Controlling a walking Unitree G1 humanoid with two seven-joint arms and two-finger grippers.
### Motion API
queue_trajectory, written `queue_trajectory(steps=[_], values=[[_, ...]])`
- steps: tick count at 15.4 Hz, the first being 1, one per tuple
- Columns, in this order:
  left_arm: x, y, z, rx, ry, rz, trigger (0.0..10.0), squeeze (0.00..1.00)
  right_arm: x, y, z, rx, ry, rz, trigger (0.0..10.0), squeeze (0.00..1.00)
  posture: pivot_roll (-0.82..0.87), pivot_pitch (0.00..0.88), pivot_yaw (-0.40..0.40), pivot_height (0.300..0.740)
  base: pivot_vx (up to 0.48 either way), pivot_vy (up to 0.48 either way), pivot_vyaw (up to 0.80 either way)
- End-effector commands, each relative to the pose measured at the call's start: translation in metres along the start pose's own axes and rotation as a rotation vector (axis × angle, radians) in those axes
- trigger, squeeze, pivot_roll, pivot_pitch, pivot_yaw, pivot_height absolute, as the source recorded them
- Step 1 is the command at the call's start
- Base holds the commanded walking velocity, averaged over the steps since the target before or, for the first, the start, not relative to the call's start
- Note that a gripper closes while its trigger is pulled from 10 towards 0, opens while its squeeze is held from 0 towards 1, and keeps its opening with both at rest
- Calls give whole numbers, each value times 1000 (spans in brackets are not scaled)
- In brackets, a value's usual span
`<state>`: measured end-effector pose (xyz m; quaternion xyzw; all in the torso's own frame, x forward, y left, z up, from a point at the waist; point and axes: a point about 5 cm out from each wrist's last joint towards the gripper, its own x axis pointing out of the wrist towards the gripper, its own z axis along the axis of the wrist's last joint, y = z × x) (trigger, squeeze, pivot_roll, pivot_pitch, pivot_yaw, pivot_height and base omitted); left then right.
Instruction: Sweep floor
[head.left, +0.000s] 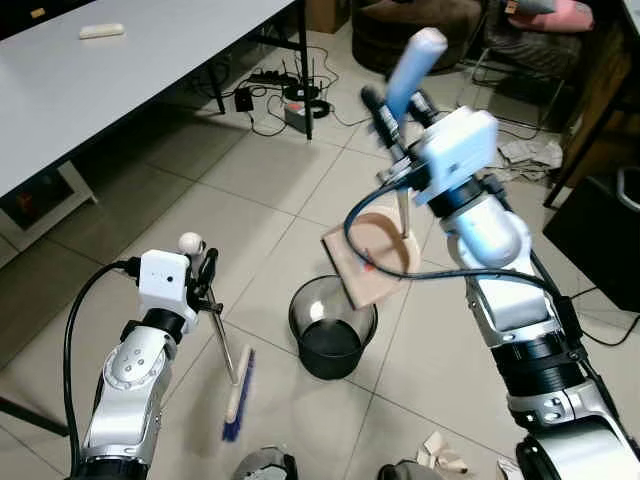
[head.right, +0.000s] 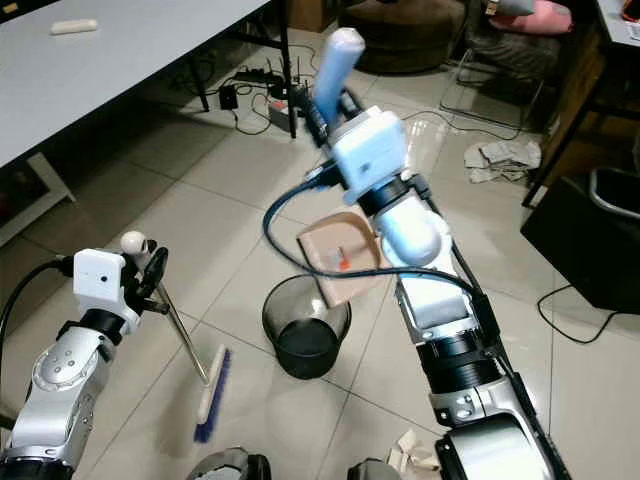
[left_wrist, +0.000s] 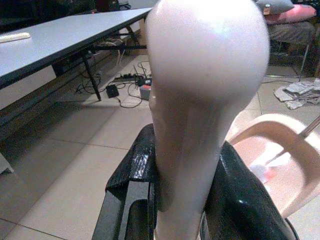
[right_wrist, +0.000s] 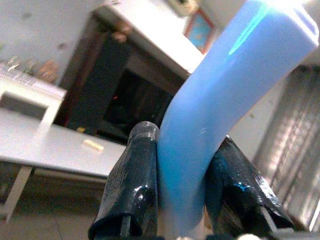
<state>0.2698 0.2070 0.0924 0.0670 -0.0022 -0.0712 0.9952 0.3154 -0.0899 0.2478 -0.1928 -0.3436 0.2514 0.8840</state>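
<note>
My left gripper (head.left: 204, 272) is shut on the thin metal handle of a small broom. Its cream knob (head.left: 190, 241) stands above the fingers (left_wrist: 131, 186), and its blue-bristled head (head.left: 238, 396) rests on the tiled floor. My right gripper (head.left: 396, 108) is raised high and shut on the blue handle (head.left: 413, 62) of a beige dustpan (head.left: 372, 262). The pan hangs tilted just above a black round bin (head.left: 331, 326) that stands between my arms. A small orange scrap (head.right: 343, 263) lies in the pan. In the right wrist view, black fingers (right_wrist: 134, 182) clamp the blue handle (right_wrist: 210, 115).
A grey table (head.left: 120, 80) runs along the left, with a power strip and cables (head.left: 290, 98) under its far end. Crumpled paper (head.left: 535, 152) lies at the back right, beside a black box (head.left: 600, 235). Paper scraps (head.left: 441, 452) lie near my feet.
</note>
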Motion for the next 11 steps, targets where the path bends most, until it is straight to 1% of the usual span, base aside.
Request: queue_trajectory(steps=[1, 2, 3, 4, 5, 6, 7, 8, 9, 10, 11], values=[[2, 4, 7, 11, -25, 10, 10000, 0, 7, -2, 15, -126, -81, 51, 10000, 0, 43, 82, 65, 740, 0, 0, 0], [2, 2, 7, 8, -28, 4, 10000, 0, 7, -10, 19, -118, -96, 10, 10000, 0, 32, 80, 72, 740, 0, 0, 0], [2, 0, 6, 2, -29, -7, 10000, 0, 6, -26, 26, -135, -114, -59, 10000, 0, 26, 72, 74, 740, 0, 0, 0], [3, -1, 6, -1, -27, -18, 10000, 0, 2, -46, 34, -153, -124, -143, 10000, 0, 24, 72, 74, 740, 0, 0, 0], [3, -3, 5, -4, -21, -34, 10000, 0, -4, -69, 40, -183, -113, -252, 10000, 0, 16, 67, 76, 740, 0, 0, 0], [2, -4, 3, -7, -14, -48, 10000, 0, -17, -91, 42, -202, -65, -364, 10000, 0, 7, 61, 78, 740, 0, 0, 0], [1, -5, 2, -13, -7, -50, 10000, 0, -26, -99, 36, -208, -10, -411, 10000, 0, 0, 57, 80, 740, 0, 0, 0], [-1, -9, -2, -31, 11, -56, 10000, 0, -58, -113, 11, -229, 183, -530, 10000, 0, -13, 45, 79, 740, 0, 0, 0], [-2, -11, -4, -33, 15, -60, 10000, 0, -70, -114, 2, -238, 244, -560, 10000, 0, -12, 39, 76, 740, 0, 0, 0], [-2, -14, -4, -28, 19, -68, 10000, 0, -86, -114, -10, -282, 364, -580, 10000, 0, -15, 31, 70, 740, 0, 0, 0], [-3, -15, -5, -25, 25, -70, 10000, 0, -105, -112, -19, -288, 450, -617, 10000, 0, -15, 20, 71, 740, 0, 0, 0]])
